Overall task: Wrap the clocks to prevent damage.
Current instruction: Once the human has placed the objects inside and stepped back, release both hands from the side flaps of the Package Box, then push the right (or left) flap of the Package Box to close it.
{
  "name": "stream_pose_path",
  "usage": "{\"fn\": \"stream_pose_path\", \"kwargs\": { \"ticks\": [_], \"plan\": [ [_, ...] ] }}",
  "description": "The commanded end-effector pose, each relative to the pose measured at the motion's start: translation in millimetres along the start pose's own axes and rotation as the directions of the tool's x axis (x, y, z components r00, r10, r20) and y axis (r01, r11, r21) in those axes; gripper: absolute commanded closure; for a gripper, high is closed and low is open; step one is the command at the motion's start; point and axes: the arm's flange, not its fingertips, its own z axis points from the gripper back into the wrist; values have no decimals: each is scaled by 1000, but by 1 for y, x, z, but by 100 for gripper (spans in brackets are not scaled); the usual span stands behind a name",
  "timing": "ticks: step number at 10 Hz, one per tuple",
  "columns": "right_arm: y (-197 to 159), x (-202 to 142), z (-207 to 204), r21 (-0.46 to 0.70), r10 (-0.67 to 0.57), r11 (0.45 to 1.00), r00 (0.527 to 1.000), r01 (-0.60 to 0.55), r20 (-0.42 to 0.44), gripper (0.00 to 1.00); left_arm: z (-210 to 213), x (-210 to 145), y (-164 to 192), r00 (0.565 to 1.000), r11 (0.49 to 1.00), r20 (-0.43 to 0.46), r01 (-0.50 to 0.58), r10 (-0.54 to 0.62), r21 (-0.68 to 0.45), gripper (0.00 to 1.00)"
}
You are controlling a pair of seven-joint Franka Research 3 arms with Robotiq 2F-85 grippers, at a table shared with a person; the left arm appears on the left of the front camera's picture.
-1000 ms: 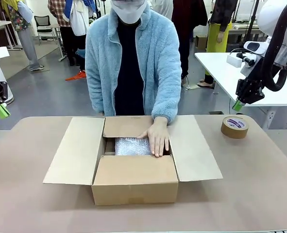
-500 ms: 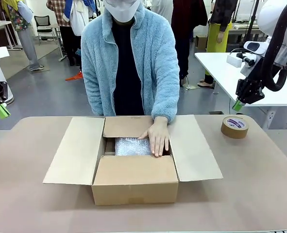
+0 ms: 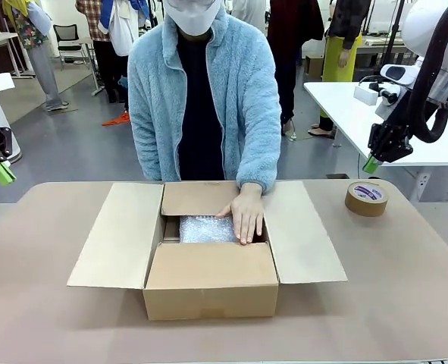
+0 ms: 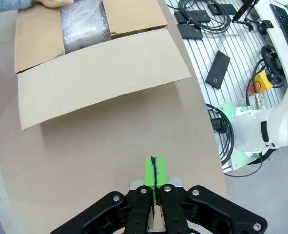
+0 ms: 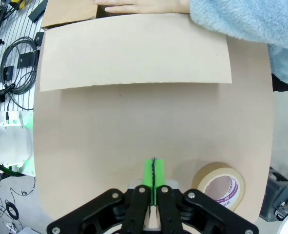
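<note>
Two grippers hang raised at the table's sides in the front view: the left gripper (image 3: 4, 175) at the picture's left edge and the right gripper (image 3: 371, 164) toward the far right. Each has its green pads pressed together with nothing between them. An open cardboard box (image 3: 208, 284) sits in the middle of the table (image 3: 405, 296), its two side flaps spread. Inside lies a bubble-wrap bundle (image 3: 201, 229); what it covers cannot be told. The person's hand (image 3: 245, 216) rests flat on the bundle's right part. A tape roll (image 3: 366, 198) lies flat near the right gripper, well apart from the box.

From the left wrist, the left gripper's pads meet in a closed line above bare tabletop. One side flap of the box lies ahead, with the bundle in the opening beyond it.

From the right wrist, the right gripper is likewise closed and empty over the table. The tape roll sits just beside its fingers. The other side flap lies ahead, with the hand and a fluffy blue sleeve (image 5: 241, 22) at the top edge.
</note>
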Motion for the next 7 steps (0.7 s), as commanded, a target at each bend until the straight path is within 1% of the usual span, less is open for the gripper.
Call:
{"fn": "stream_pose_path", "kwargs": {
  "ticks": [1, 7],
  "plan": [
    [0, -2, 1, -1, 3, 1000, 1000, -3, 1, 99, 3, -2, 0, 1000, 1000, 5, 18, -18, -6, 100],
    [0, -2, 1, -1, 3, 1000, 1000, -3, 1, 99, 3, -2, 0, 1000, 1000, 5, 18, -18, -6, 100]
  ]
}}
